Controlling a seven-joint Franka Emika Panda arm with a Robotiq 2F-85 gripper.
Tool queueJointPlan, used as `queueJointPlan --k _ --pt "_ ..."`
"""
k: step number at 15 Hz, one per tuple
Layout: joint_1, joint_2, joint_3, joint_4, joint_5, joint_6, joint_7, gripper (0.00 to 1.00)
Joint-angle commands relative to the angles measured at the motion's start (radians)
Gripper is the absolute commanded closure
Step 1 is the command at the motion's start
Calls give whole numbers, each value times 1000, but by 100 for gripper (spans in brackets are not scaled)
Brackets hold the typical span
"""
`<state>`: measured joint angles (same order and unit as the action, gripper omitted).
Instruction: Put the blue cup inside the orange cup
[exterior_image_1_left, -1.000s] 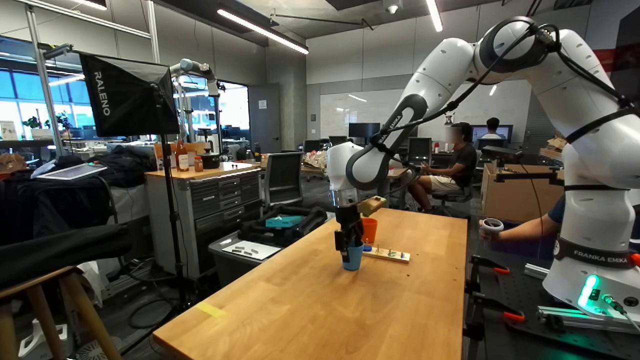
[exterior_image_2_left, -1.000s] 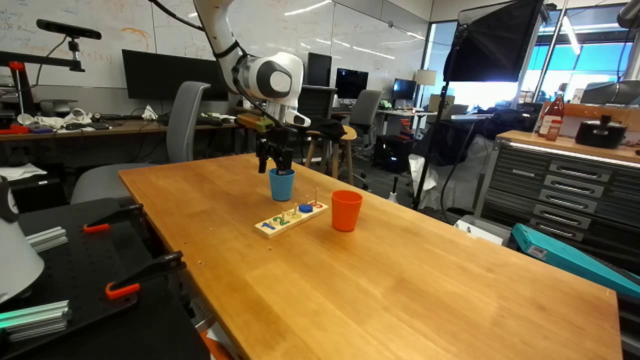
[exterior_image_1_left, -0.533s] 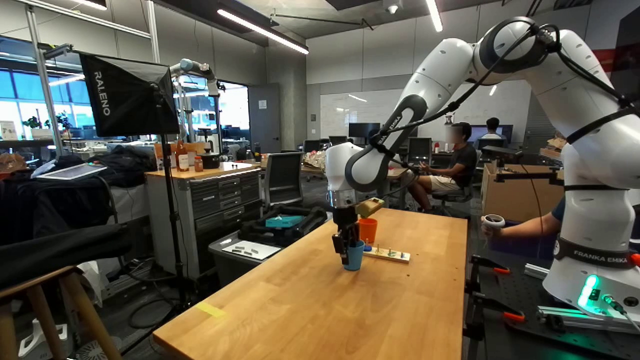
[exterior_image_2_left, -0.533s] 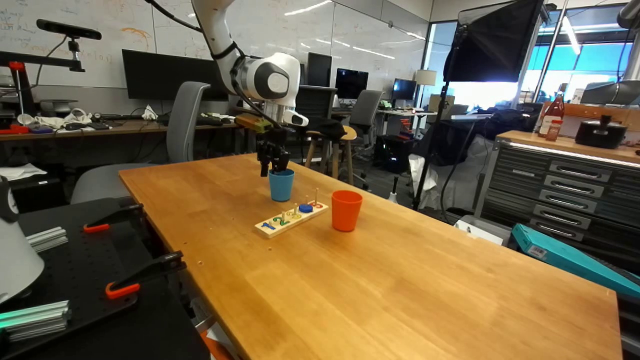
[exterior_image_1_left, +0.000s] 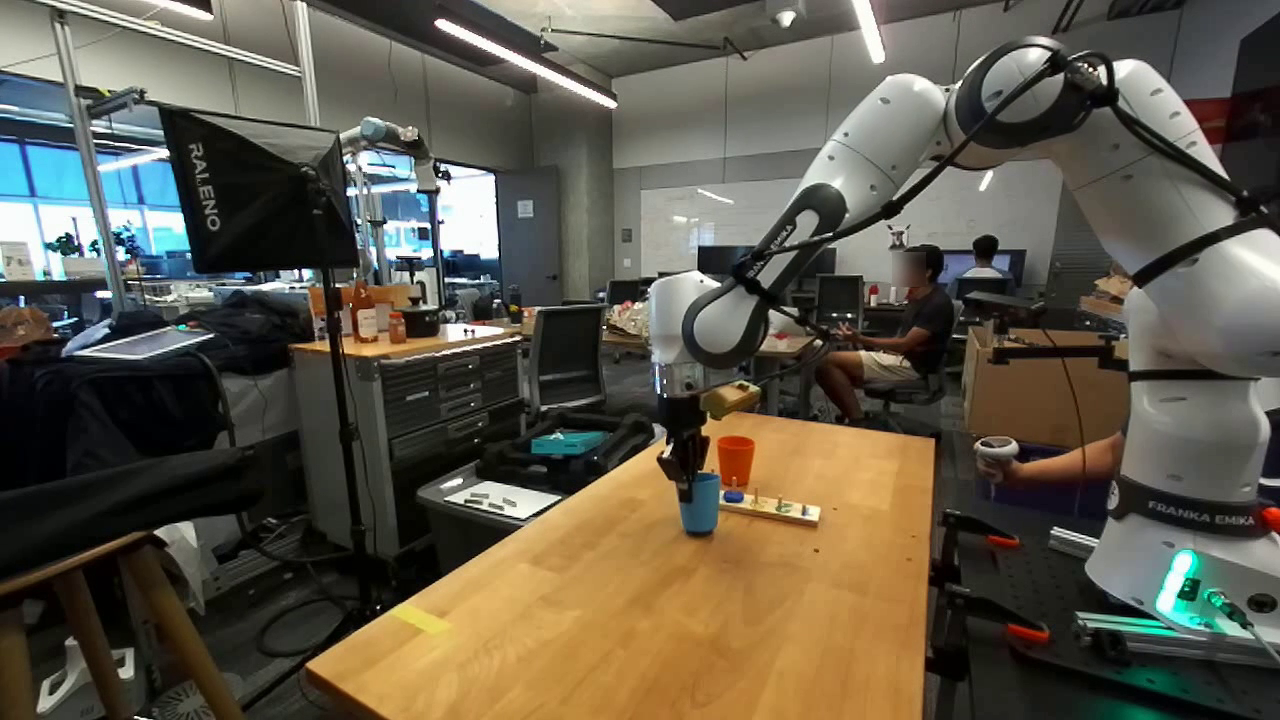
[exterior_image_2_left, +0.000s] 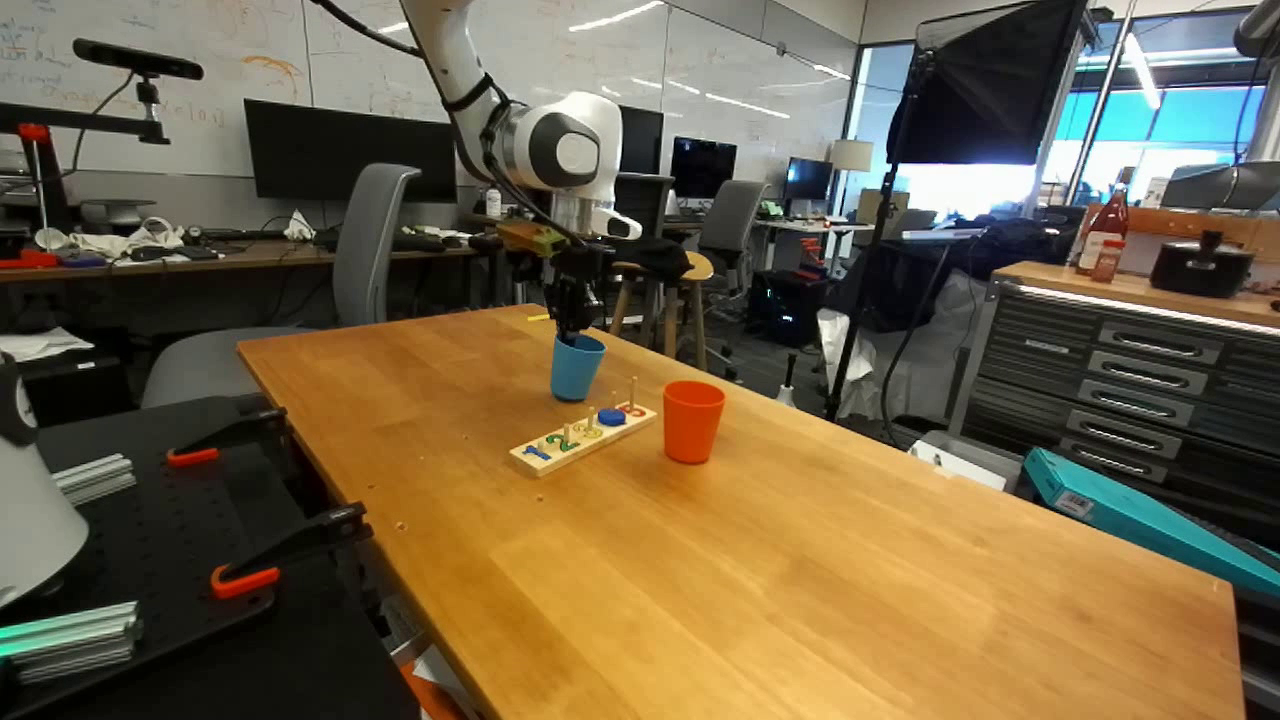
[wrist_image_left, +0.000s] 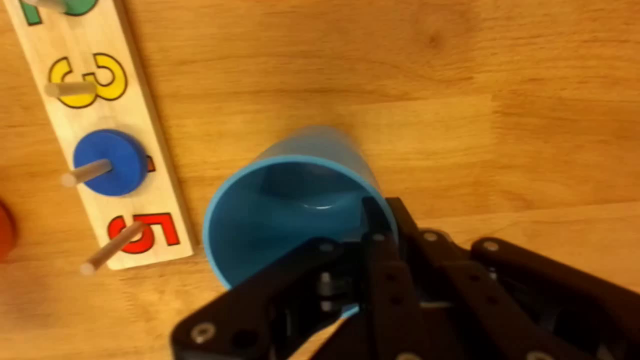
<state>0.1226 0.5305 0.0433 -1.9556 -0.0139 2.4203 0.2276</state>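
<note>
The blue cup (exterior_image_1_left: 700, 505) is tilted slightly, its mouth up, in both exterior views. My gripper (wrist_image_left: 384, 205) is shut on its rim, one finger inside the cup and one outside, as the wrist view shows. Whether the base of the blue cup (exterior_image_2_left: 577, 372) touches the table I cannot tell. Upright on the table stands the orange cup (exterior_image_2_left: 693, 422), apart from the gripper (exterior_image_2_left: 567, 335), beyond the peg board. Only a sliver of the orange cup (wrist_image_left: 5, 232) shows at the wrist view's left edge.
A wooden number board (exterior_image_2_left: 583, 438) with upright pegs and a blue disc (wrist_image_left: 114, 162) lies between the two cups, close beside the blue one. Clamps (exterior_image_2_left: 290, 550) sit along the table's robot-side edge. A softbox lamp (exterior_image_1_left: 260, 190) stands beyond the table.
The jaws have closed onto the blue cup's rim. The arm has moved a little sideways, and the blue cup has shifted slightly and become tilted. The orange cup has stayed put.
</note>
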Motion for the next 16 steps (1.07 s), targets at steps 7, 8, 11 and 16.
queueJointPlan --k 7,8,11,16 --pt "-10 -39 -23 240 70 -202 87 99" --pt "-6 -48 -32 279 58 -227 104 99" --pt "-9 -64 -63 370 29 -275 157 99" --pt "-29 -85 -146 384 -57 -332 236 99"
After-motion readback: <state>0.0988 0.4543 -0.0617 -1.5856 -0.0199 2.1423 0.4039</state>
